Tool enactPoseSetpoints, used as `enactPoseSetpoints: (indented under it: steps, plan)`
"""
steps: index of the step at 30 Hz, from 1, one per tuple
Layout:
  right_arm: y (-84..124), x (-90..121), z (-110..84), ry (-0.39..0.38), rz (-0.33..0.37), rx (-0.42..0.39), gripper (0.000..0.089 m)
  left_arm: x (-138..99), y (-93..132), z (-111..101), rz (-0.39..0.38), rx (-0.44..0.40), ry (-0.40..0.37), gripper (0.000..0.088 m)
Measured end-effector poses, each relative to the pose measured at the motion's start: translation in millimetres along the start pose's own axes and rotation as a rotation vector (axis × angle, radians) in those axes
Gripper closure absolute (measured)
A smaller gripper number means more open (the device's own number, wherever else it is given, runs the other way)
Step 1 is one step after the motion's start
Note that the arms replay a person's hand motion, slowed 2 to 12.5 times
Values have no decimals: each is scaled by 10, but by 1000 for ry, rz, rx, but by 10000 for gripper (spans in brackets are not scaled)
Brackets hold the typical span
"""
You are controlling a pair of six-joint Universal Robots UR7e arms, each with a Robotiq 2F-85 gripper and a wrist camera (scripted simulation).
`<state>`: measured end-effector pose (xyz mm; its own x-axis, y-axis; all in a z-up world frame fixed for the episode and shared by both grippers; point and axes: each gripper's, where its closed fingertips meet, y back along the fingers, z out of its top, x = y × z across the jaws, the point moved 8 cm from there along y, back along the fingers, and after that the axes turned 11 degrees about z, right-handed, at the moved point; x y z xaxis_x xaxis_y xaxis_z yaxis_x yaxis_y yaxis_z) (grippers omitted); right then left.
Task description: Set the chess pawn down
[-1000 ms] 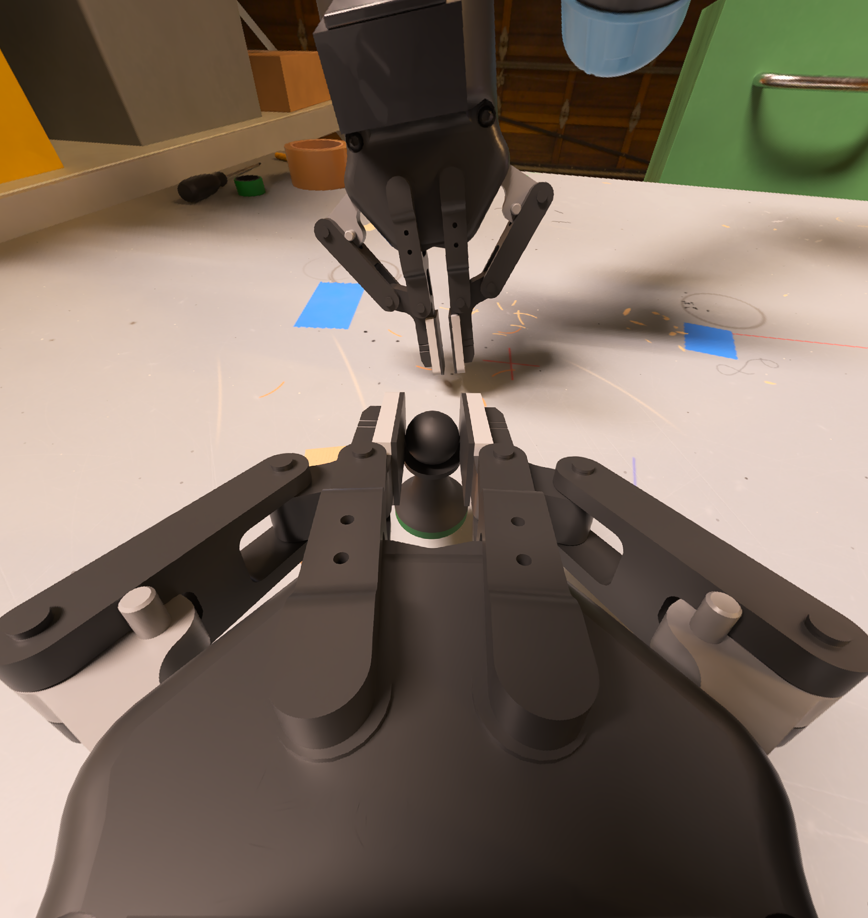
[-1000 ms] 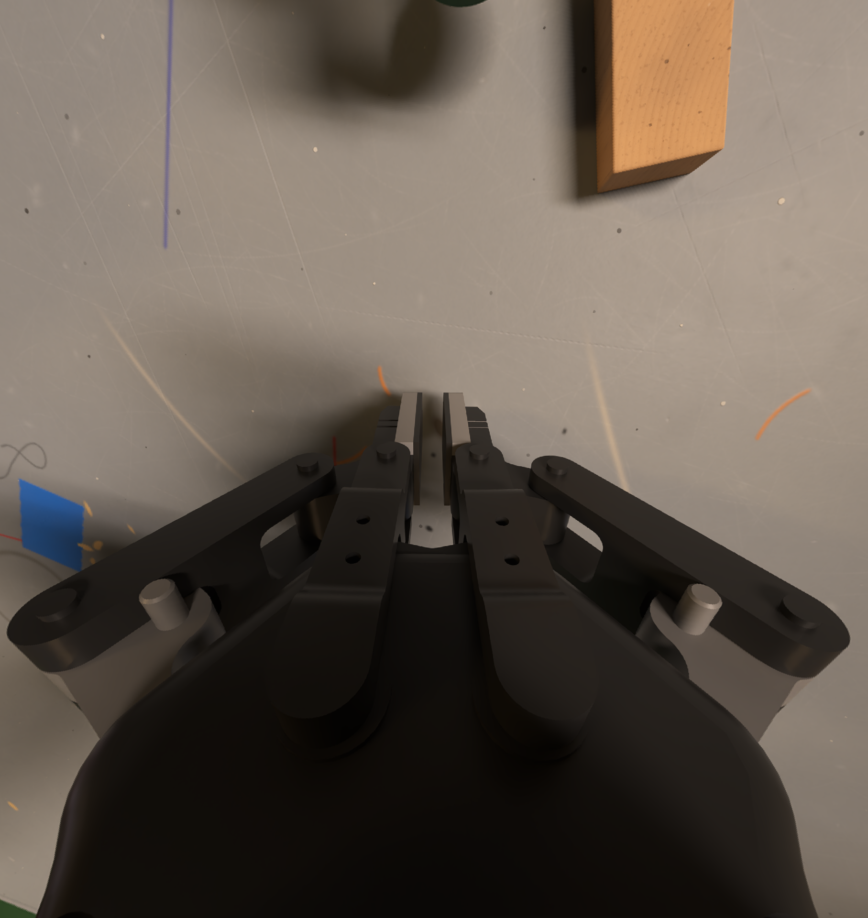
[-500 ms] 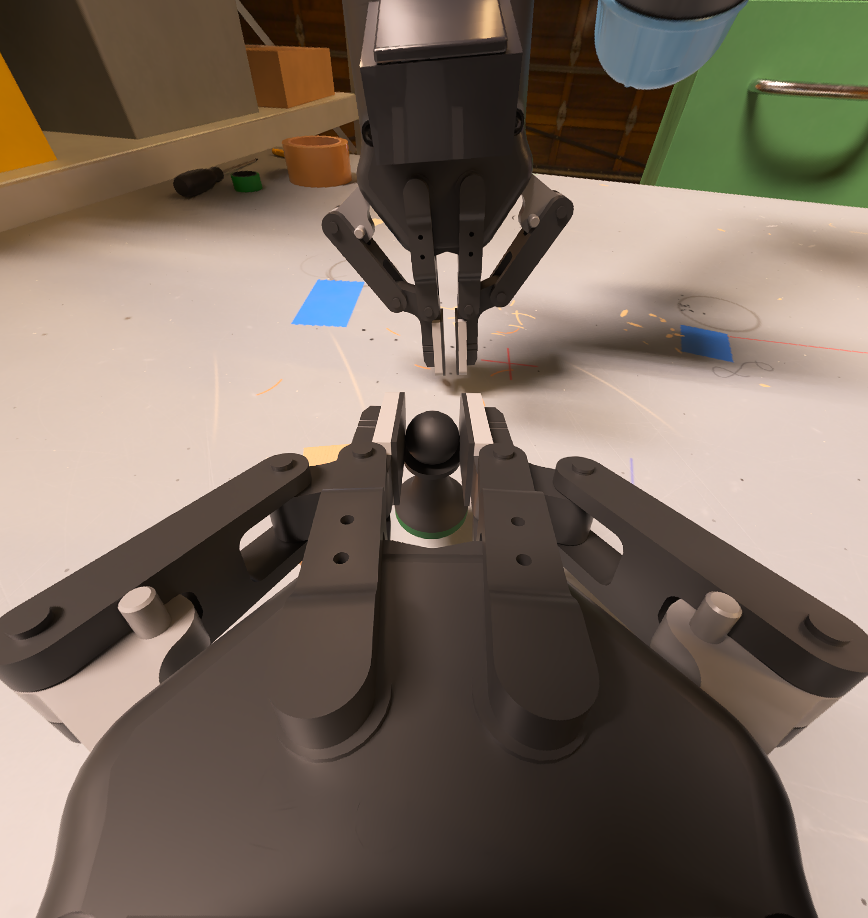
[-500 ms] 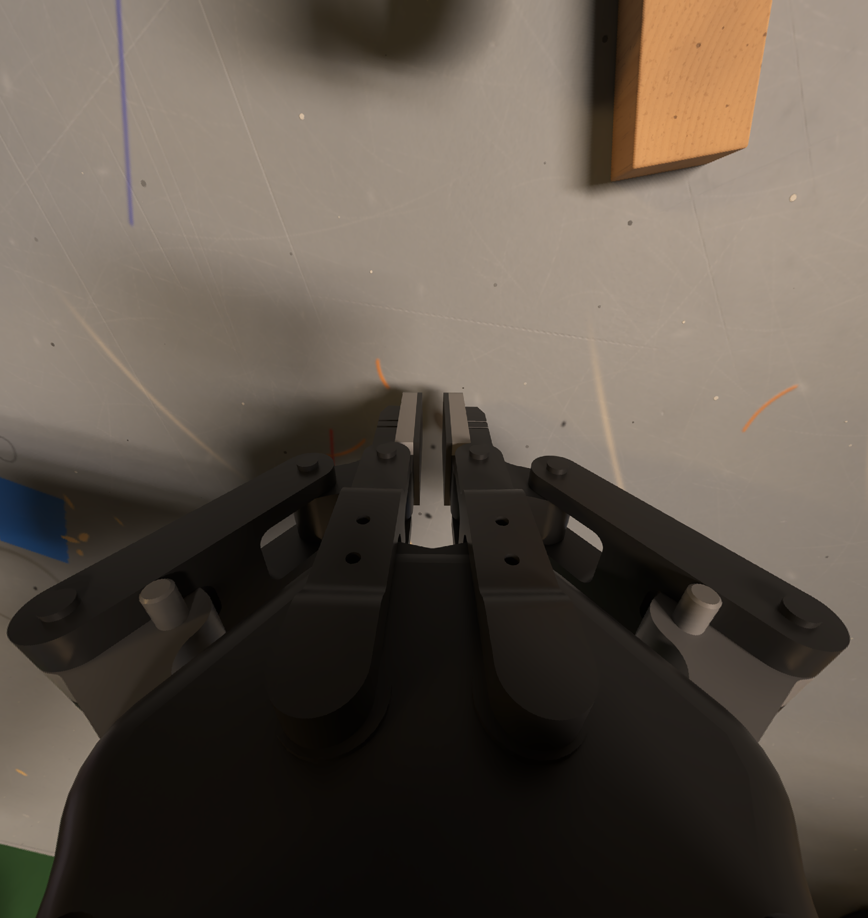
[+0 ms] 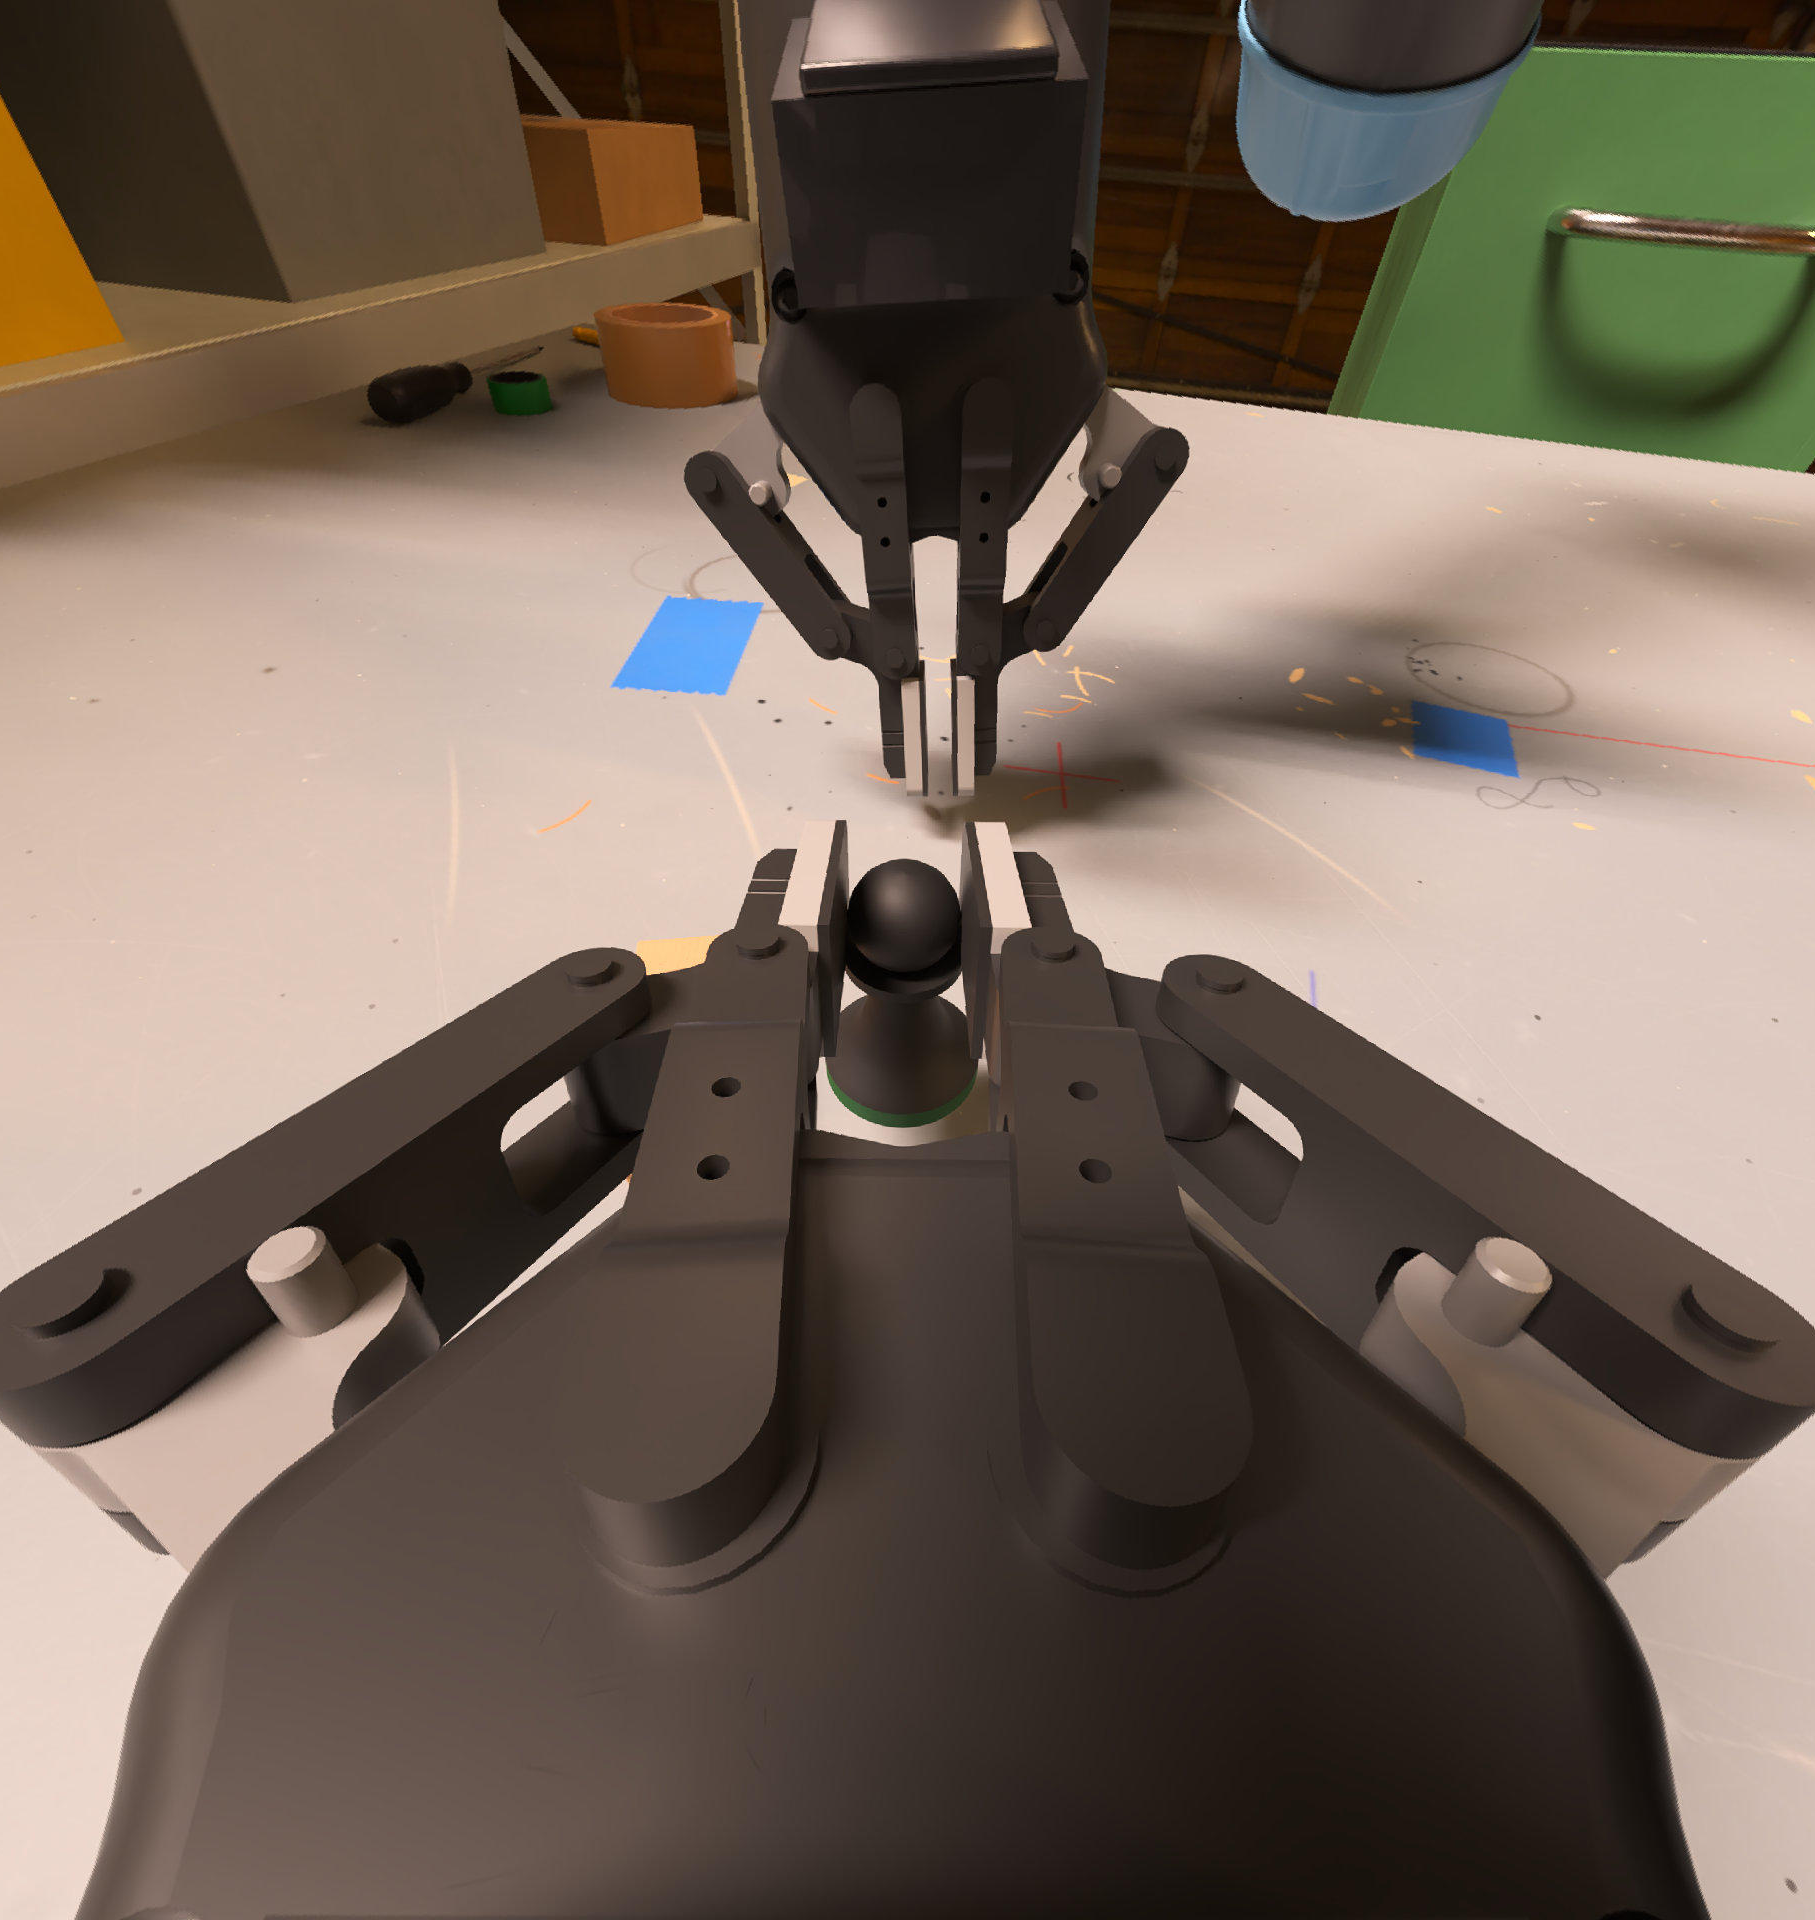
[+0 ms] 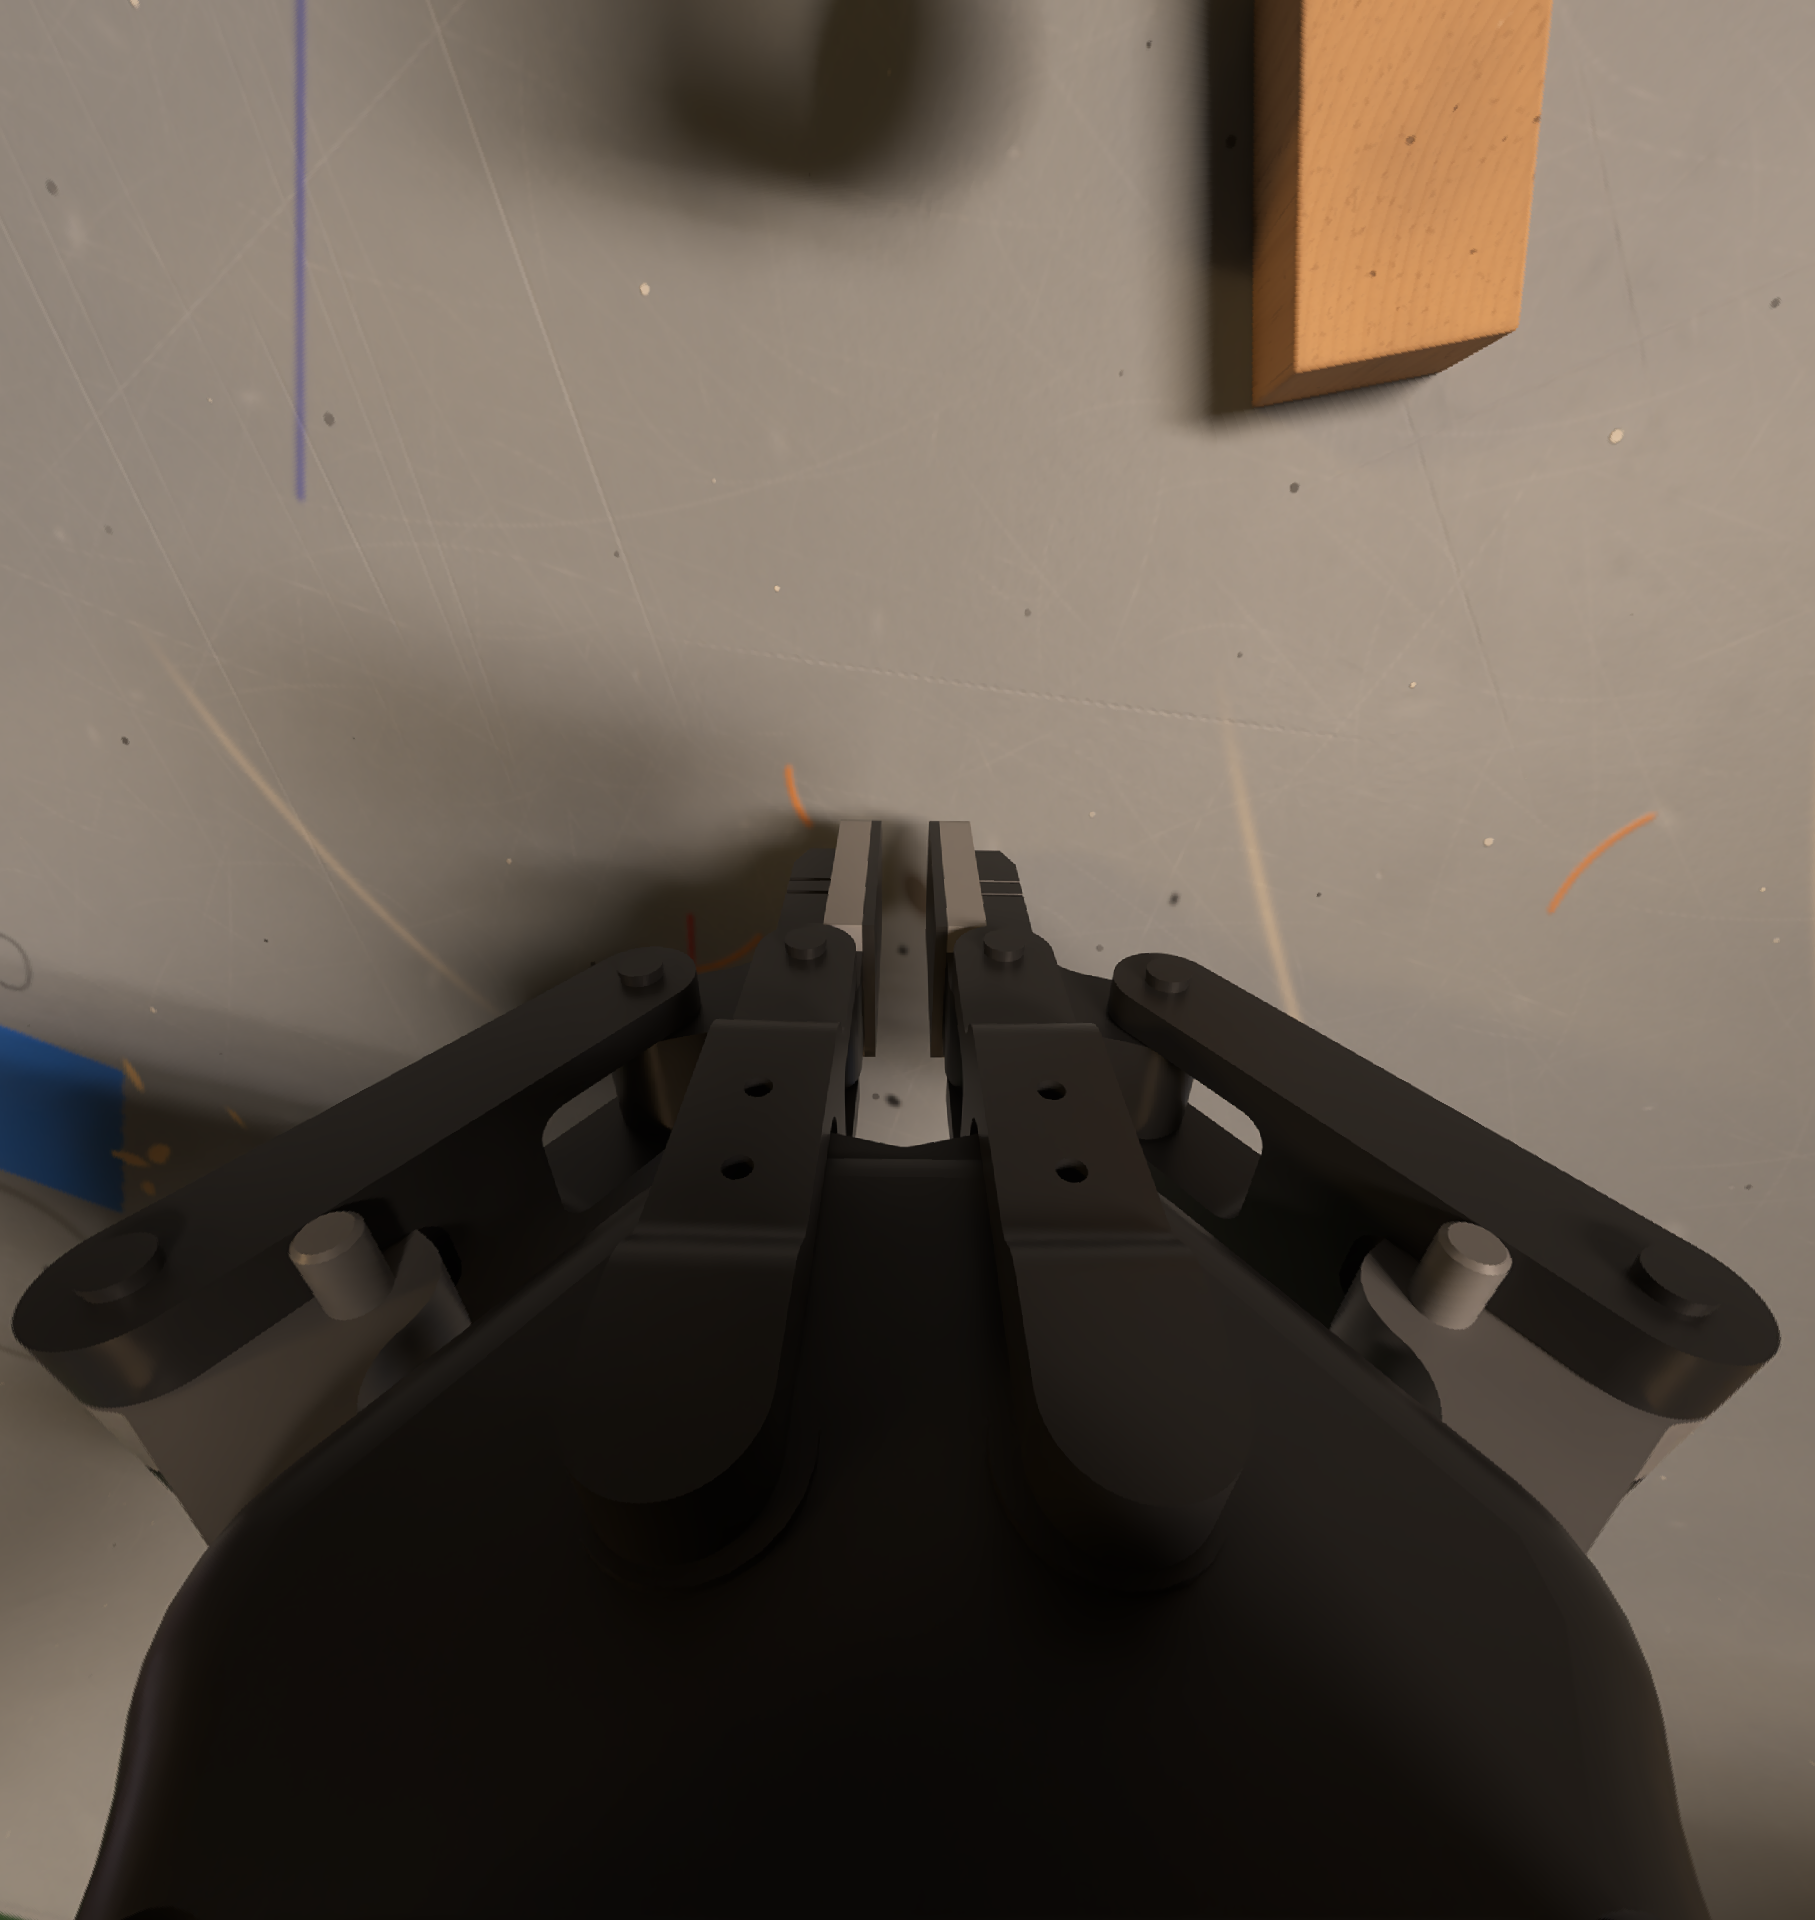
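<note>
Risk, nearest: I am holding the chess pawn (image 5: pixel 901 971) upright in my left gripper (image 5: pixel 903 868), round head up and green-rimmed base down toward the table; if I am letting go too high, I judge it is tipping or rolling off across the table (image 5: pixel 259 935) instead of standing.
Risk, grip: my pads are bearing on a rounded head and neck, so I judge any jolt on the way down is letting it pivot or squirt out.
Risk, ahead: my right gripper (image 5: pixel 939 774) is hanging fingertips-down just past the pawn's head, so pushing forward is inviting a knock.
Left jaws: I am keeping them partly closed, clamped on the pawn from both sides.
Right jaws: I am holding them nearly together with a narrow slit of table showing between the pads, nothing in them; tips close over the surface, contact I cannot tell.
Pawn's place: it is riding in my left fingers above the table, not yet set down.
Farther off: a wooden block (image 6: pixel 1391 187) is lying beyond my right fingertips, well apart.
Farthest: a blue tape patch (image 5: pixel 687 644), a screwdriver (image 5: pixel 420 390) and an orange roll (image 5: pixel 666 351) are sitting by the shelf.
</note>
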<state>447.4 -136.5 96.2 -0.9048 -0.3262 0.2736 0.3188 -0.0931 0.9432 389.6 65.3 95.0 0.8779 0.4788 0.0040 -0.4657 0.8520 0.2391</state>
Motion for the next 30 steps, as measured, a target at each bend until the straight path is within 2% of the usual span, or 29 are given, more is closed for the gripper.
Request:
enactPoseSetpoints:
  steps: [5, 11, 17, 19, 21, 23, 30]
  plan:
    - [-5, -4, -22, -27, 9, -51, 799, -8, 2, -3, -3, 1, 0, 688]
    - [13, 10, -56, -38, 12, -67, 772, -9, -2, -4, 0, 7, -5, 688]
    - [111, 26, -95, -54, -5, -103, 734, -14, -11, -10, 1, 17, -12, 688]
    - [142, 32, -88, -61, -5, -131, 775, -16, -14, -11, 0, 20, -13, 688]
    - [159, 40, -73, -69, -1, -154, 859, -16, -16, -12, 0, 23, -14, 688]
    - [158, 51, -65, -74, 2, -165, 893, -17, -19, -13, 1, 26, -15, 688]
    - [107, 54, -74, -80, -17, -152, 893, -17, -23, -15, 1, 30, -16, 688]
